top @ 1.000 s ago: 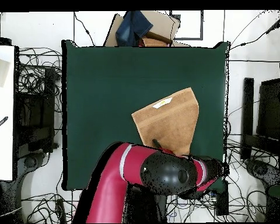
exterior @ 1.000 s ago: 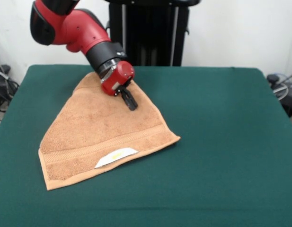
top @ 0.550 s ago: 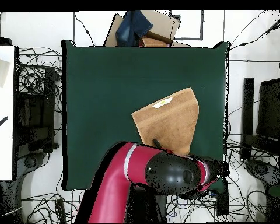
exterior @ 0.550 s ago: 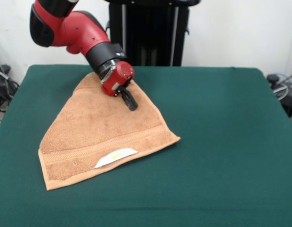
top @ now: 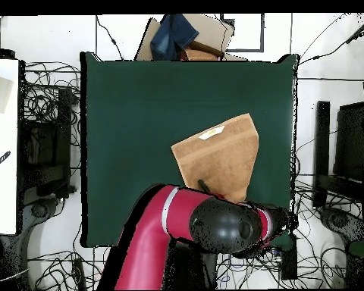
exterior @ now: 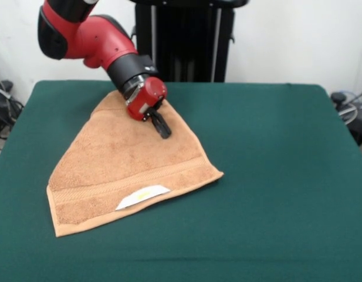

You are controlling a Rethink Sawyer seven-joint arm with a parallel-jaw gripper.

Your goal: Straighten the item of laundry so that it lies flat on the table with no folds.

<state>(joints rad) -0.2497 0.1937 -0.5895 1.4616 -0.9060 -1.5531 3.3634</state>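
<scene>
Bright, even light; soft shadow under the towel (exterior: 128,161); no glare.

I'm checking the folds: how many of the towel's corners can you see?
3: one near the white label at the towel's front-left, one at the right, one rounded beneath the gripper. A fourth may be folded under.

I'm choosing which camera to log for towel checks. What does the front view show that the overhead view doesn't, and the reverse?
The front view shows more clearly the arm's red wrist and the pincer tipped down on the towel, near its right edge, plus the woven border band. Only the overhead view shows the whole table outline and where the towel lies on it, with cables around; there the arm hides the towel's near end. Both show the tan towel, roughly triangular, its white label, and the green cloth.
</scene>
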